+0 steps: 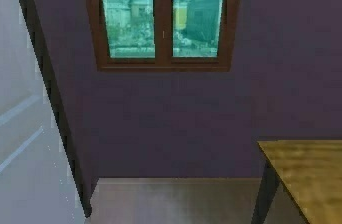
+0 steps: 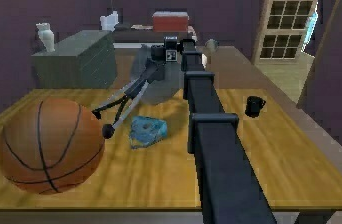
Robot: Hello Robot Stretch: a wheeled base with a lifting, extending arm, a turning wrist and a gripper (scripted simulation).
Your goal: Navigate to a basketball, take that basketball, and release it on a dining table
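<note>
- Well, big orange basketball (image 2: 47, 142) with black seams low at the arm side view's left, resting on the wooden table (image 2: 309, 150)
- Gripper (image 2: 103, 120) at the ball's upper right edge, thin fingers (image 2: 109, 126) slanting down from the dark body toward it; touching or just beside, cannot tell
- Not holding anything, the fingers spread open, with the ball on the tabletop right behind the tips
- Dark square arm (image 2: 214, 140) rising from the bottom edge across the table, one small white marked square at its far end
- Small blue object (image 2: 147, 130) lying on the table just beside the arm and near the ball, shape unclear
- Black mug (image 2: 254, 105) upright on the arm's other side, well apart from the ball
- Beyond the table, grey-green cabinet (image 2: 74, 62) with a white figure (image 2: 45, 37) on top; red box (image 2: 169, 20) farther back; paned window (image 2: 284, 30) at upper right
- In the forward view, purple wall (image 1: 179, 110) with a wood-framed window (image 1: 164, 30), white door (image 1: 9, 110) at the left, wooden tabletop corner (image 1: 319, 175) on a dark leg at lower right
</note>
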